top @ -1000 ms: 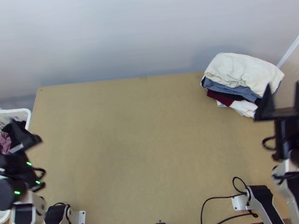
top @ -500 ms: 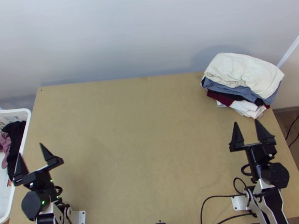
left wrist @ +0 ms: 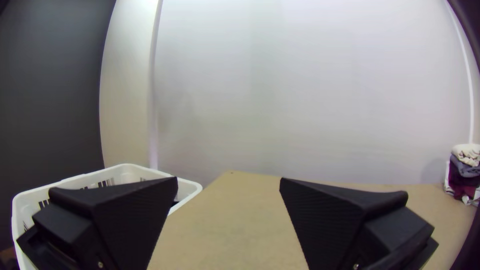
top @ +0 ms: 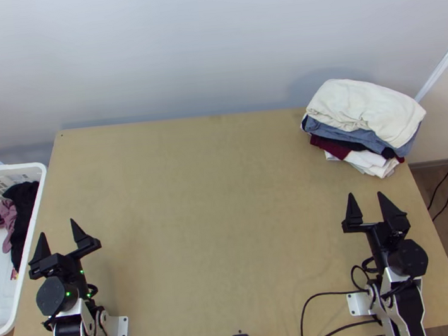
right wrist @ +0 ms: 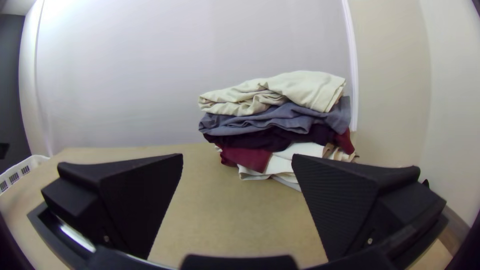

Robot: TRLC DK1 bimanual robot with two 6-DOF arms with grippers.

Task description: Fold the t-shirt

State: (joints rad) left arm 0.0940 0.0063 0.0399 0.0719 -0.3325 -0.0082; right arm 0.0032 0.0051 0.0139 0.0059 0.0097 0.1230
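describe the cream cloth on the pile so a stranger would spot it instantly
At the wooden table's far right corner sits a stack of folded clothes. The cream cloth is its topmost layer, directly over a blue-grey cloth.

Basket wht; tbl lt brn; top cloth cream.

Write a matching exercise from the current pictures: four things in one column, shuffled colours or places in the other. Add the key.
1. Basket
2. Garment atop the pile
3. Left gripper
4. Right gripper

A. Cream
B. Open, nearer the pile
C. White, beside the table
D. Open, nearer the basket

Pairs: 1-C, 2-A, 3-D, 4-B
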